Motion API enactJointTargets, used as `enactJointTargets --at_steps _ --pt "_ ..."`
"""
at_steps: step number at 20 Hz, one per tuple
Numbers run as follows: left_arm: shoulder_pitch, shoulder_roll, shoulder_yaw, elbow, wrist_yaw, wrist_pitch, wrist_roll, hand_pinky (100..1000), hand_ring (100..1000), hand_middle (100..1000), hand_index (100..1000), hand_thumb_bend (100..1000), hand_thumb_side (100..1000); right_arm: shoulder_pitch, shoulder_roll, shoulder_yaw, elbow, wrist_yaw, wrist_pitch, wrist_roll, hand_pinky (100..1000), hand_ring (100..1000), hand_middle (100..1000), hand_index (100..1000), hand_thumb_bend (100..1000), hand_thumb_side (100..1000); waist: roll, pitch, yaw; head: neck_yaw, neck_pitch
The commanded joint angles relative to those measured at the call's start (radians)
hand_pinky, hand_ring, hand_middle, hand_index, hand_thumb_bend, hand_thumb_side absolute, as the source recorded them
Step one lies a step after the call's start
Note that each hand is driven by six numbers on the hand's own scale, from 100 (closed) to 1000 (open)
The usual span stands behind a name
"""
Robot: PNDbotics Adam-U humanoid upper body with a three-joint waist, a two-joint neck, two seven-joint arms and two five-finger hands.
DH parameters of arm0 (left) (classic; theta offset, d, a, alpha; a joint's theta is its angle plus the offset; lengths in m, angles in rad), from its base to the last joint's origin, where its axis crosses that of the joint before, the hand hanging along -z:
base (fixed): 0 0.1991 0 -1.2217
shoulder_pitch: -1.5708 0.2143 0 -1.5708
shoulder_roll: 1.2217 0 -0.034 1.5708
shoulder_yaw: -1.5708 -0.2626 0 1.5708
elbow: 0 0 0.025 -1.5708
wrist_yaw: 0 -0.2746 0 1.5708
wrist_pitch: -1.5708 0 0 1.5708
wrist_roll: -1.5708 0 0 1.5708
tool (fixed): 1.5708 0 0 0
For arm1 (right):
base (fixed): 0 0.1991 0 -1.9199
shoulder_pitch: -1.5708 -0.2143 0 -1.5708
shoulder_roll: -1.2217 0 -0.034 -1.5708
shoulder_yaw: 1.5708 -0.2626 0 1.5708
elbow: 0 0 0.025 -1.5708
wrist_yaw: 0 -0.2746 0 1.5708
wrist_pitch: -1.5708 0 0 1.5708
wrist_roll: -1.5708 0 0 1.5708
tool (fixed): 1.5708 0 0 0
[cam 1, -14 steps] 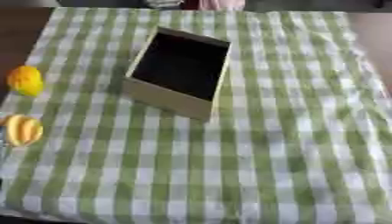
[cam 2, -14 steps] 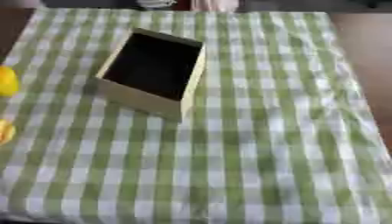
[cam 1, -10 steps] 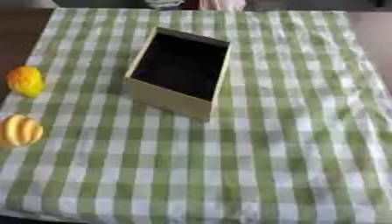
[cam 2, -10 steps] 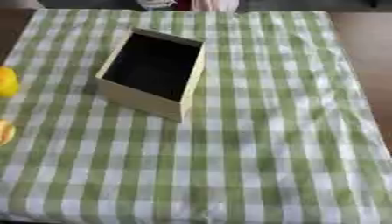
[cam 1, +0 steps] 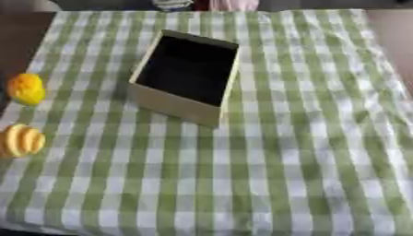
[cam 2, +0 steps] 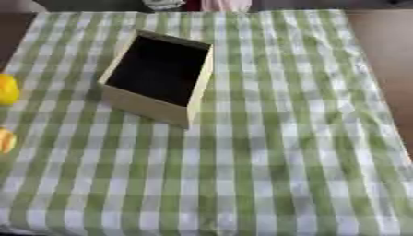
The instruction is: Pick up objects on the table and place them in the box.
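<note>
Tablecloth (cam 1: 266, 175) in green and white check covers pretty much the whole table. Open-topped cardboard box (cam 1: 187, 76) sits upper-middle, turned a bit askew, dark inside, can't see anything in it. Off at the left edge, well apart from the box: a yellow fruit (cam 1: 26, 89), and nearer the camera an orange ridged one (cam 1: 21, 140). Neither robot hand shows, so can't tell their state.

Open tan box (cam 1: 187, 78) with a dark inside sits slightly askew. Well left of it: a yellow lemon-ish fruit (cam 1: 26, 89), and nearer, a ridged orange-yellow object (cam 1: 22, 140).
</note>
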Motion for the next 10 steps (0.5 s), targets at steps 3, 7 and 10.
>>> enactJointTargets --at_steps 3,7,10 --pt "-0.011 0.136 0.019 0.06 -0.112 0.048 -0.285 762 789 741 906 480 398 -0.001 -0.035 -0.003 -0.02 0.008 0.0 -0.001 908 824 710 892 100 609 0.01 -0.02 0.009 -0.01 0.005" --pt "-0.04 0.161 0.014 0.147 -0.111 0.021 -0.436 774 809 761 919 493 100 -0.001 -0.036 -0.002 -0.02 0.008 0.001 -0.001 908 823 708 891 100 610 0.015 -0.022 0.008 -0.008 0.005" --pt "-0.054 0.162 0.008 0.194 -0.126 0.011 -0.489 776 813 765 920 496 100 -0.001 -0.034 -0.001 -0.02 0.007 0.001 0.0 907 822 706 891 100 610 0.016 -0.022 0.003 -0.004 0.005"
